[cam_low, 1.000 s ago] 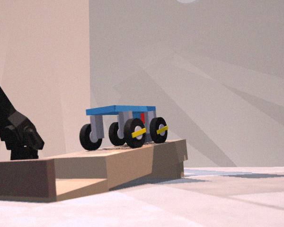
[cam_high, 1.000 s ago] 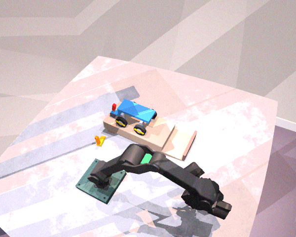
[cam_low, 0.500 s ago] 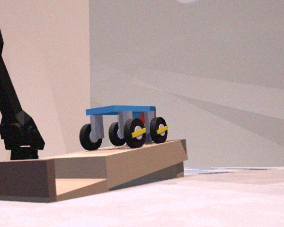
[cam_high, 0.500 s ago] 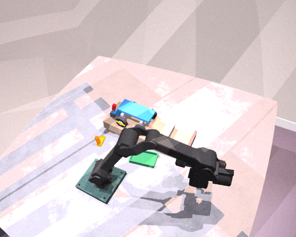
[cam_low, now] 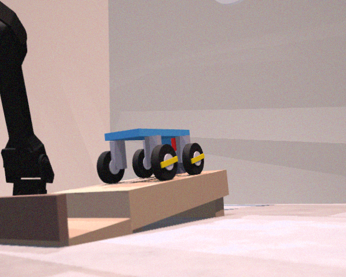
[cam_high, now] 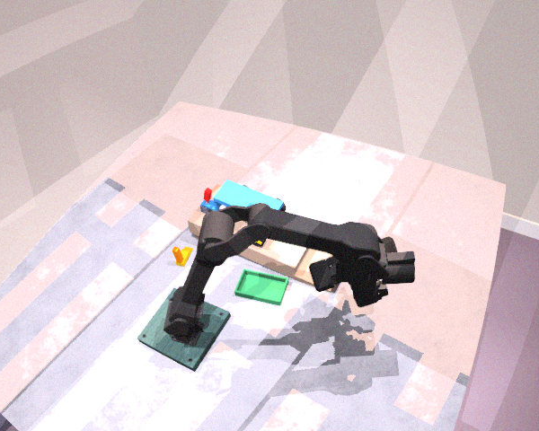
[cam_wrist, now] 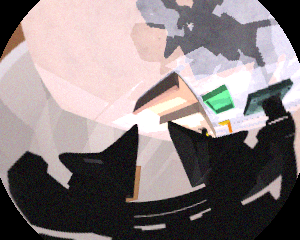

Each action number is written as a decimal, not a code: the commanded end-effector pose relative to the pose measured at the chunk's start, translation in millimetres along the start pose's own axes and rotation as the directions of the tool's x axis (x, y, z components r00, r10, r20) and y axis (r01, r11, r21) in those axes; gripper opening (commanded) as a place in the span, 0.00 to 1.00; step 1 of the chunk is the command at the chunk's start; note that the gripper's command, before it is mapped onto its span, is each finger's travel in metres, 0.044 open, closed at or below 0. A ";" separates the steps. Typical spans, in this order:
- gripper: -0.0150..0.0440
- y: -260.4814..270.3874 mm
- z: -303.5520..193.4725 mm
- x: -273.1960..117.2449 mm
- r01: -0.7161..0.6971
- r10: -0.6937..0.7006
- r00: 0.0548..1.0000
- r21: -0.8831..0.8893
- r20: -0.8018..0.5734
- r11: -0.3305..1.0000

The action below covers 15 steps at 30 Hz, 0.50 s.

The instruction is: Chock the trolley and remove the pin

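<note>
1. The gripper (cam_high: 346, 284) (cam_wrist: 153, 126) is standing partly open, holding nothing, above the ramp's (cam_high: 269, 260) (cam_low: 179, 190) (cam_wrist: 177, 102) low end.
2. The chock (cam_high: 181, 256) (cam_wrist: 228, 123) is lying toward the worktop's (cam_high: 455, 241) (cam_low: 256, 244) (cam_wrist: 75, 75) left edge, off the ramp; the trolley (cam_high: 249, 197) (cam_low: 147, 134) is standing nearer the far left corner.
3. Chocking is still pending, so the fingers are probably needing to travel back leftward, high enough to be clearing the deck.
4. Gripping the upright handle squarely, then easing the base uphill against a tyre, is looking safest; a hard shove is risking moving the trolley.
5. The red stop pin (cam_high: 207, 195) (cam_low: 173, 143) is best staying put until contact is firm.
6. The ramp is showing tan, wood-coloured slabs; the tray (cam_high: 261, 286) (cam_wrist: 219, 99) is forming a shallow green rectangle; black round tyres are carrying flat yellow bars.
</note>
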State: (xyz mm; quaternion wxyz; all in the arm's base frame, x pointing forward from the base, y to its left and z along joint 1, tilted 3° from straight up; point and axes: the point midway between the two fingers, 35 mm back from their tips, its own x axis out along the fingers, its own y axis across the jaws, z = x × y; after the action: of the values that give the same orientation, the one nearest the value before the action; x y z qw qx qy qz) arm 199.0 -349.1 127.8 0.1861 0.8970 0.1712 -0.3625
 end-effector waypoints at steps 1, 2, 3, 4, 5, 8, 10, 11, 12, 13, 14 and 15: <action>0.58 -2.8 -17.7 6.0 0.017 -0.012 0.999 -0.165 0.031 0.986; 0.58 -3.7 -21.7 8.0 0.024 -0.017 0.999 -0.204 0.038 0.979; 0.58 -4.6 -25.6 10.1 0.031 -0.020 0.999 -0.242 0.044 0.970; 0.58 -5.6 -29.6 12.0 0.037 -0.024 0.998 -0.280 0.051 0.959; 0.58 -6.6 -33.6 14.0 0.044 -0.027 0.998 -0.317 0.057 0.947; 0.58 -9.9 -45.3 19.7 0.065 -0.036 0.996 -0.426 0.076 0.902; 0.58 -12.3 -53.1 23.4 0.079 -0.041 0.995 -0.495 0.089 0.865; 0.58 -13.5 -56.9 25.2 0.086 -0.043 0.995 -0.529 0.095 0.844; 0.58 -14.9 -60.9 27.0 0.094 -0.044 0.994 -0.562 0.101 0.822; 0.58 -16.3 -65.0 28.8 0.101 -0.046 0.993 -0.596 0.107 0.797; 0.58 -17.7 -69.0 30.6 0.109 -0.047 0.992 -0.628 0.114 0.771; 0.58 -19.2 -73.0 32.3 0.116 -0.048 0.992 -0.659 0.120 0.743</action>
State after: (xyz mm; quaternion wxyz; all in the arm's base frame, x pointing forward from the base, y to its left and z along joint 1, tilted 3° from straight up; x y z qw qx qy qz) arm 248.5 -302.0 143.8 0.4402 0.7759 0.3012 -0.3367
